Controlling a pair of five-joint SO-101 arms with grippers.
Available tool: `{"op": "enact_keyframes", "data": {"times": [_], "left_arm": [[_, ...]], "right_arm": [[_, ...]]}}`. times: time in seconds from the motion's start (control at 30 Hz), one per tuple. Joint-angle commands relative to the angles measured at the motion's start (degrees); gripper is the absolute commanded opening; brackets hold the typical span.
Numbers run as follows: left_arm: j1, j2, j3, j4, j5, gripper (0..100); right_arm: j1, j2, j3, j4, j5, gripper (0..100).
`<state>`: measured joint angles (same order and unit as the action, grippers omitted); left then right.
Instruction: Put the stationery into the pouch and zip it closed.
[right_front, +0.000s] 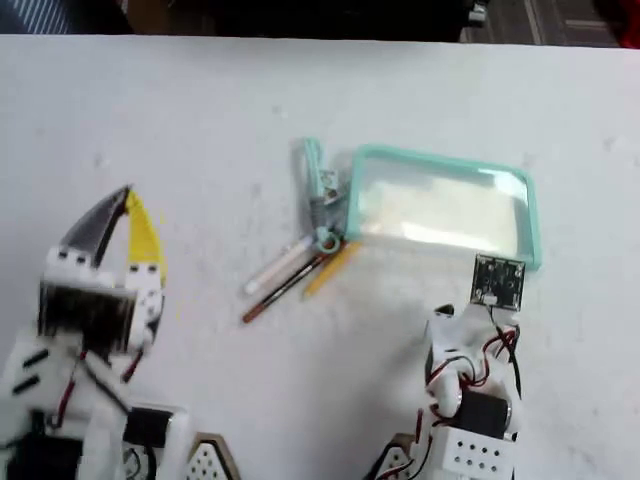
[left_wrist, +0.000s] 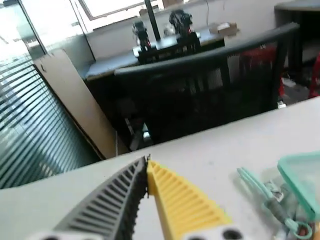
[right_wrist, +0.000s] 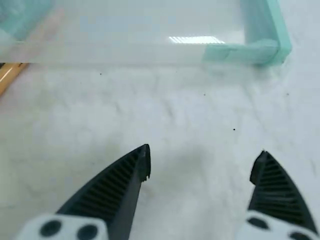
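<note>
White tabletop (right_front: 200, 100) is carrying everything in the high view. Near its middle the stationery is lying in a loose bundle. A white pen (right_front: 278, 268), a dark pen (right_front: 285, 290) and a yellow pencil (right_front: 332, 267) are fanning out with their long axes running from 8 o'clock to 2 o'clock, and their far ends are converging at the pouch's near-left corner. A teal tool (right_front: 318, 185) (its kind is hard to tell) is lying roughly along the 12-to-6 line just beside the pouch's left edge.

The pouch (right_front: 440, 205), clear with a teal rim, is lying flat at 3 o'clock of the bundle and looking empty.

The left gripper (right_front: 128, 195) is sitting well apart at 9 o'clock of the pens. Its grey and yellow jaws are meeting tip to tip and gripping nothing. The right gripper (right_wrist: 204, 155) is spreading wide over bare table, with the pouch's teal rim (right_wrist: 260, 47) near at its 12 o'clock. In the high view the pens are lying at about 10 o'clock of the right arm (right_front: 470, 400).

The bundle is thus lying between the two arms. Whichever goes for a pen is probably needing its jaws set across that 8-to-2 axis, and the left one is needing to open first.
</note>
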<state>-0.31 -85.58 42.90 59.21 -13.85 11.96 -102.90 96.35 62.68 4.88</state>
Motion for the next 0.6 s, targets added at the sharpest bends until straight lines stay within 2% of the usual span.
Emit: {"op": "enact_keyframes", "data": {"times": [0.0, 0.2, 0.3, 0.43, 0.57], "left_arm": [[0.92, 16.66, -5.71, 1.49, 0.0, 2], [0.92, 29.93, -2.2, 0.35, 0.0, 2], [2.77, 33.36, 2.2, -3.6, 0.7, 2], [7.52, 31.96, 7.74, -4.92, 2.29, 2], [9.63, 27.3, 11.08, -6.95, 2.46, 2]], "right_arm": [[0.22, -0.31, 0.53, -0.57, 0.0, 31.2], [4.09, -0.04, 0.53, -4.35, -0.62, 31.2], [7.16, -0.13, 0.53, -6.64, -5.36, 31.2], [13.32, -0.22, 0.53, -10.07, -13.36, 31.3], [16.22, -0.31, 0.44, -10.07, -10.37, 31.3]]}}
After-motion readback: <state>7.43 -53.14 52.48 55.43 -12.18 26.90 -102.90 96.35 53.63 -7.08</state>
